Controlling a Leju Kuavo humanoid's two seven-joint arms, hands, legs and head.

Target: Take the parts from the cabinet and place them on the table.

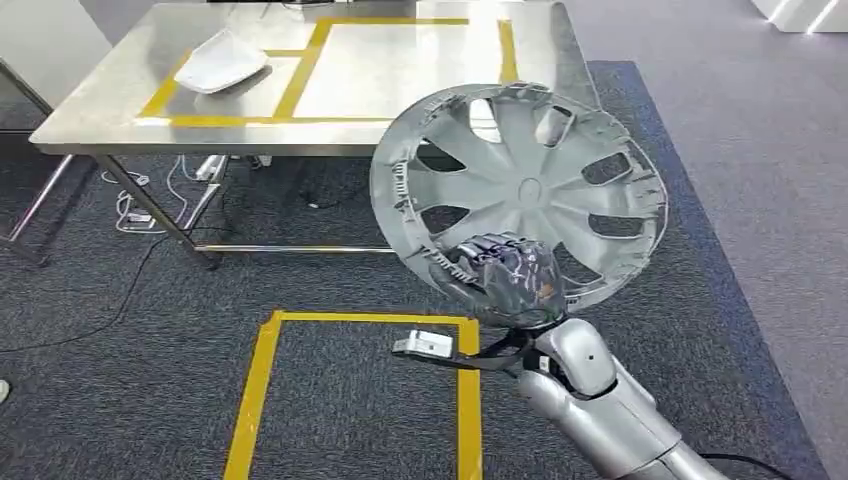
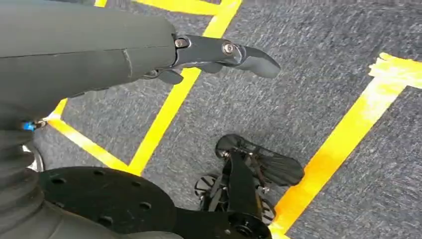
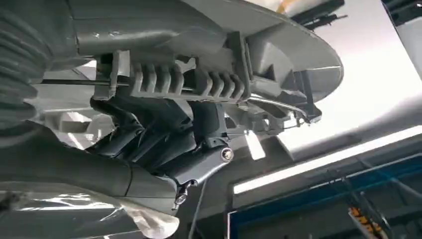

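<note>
Your right hand [image 1: 508, 275] has its fingers wrapped around the lower rim of the round silver plastic wheel cover [image 1: 520, 190], which stands tilted above the carpet, with the steel table [image 1: 120, 110] ahead and to its left, so carry it forward-left.
</note>
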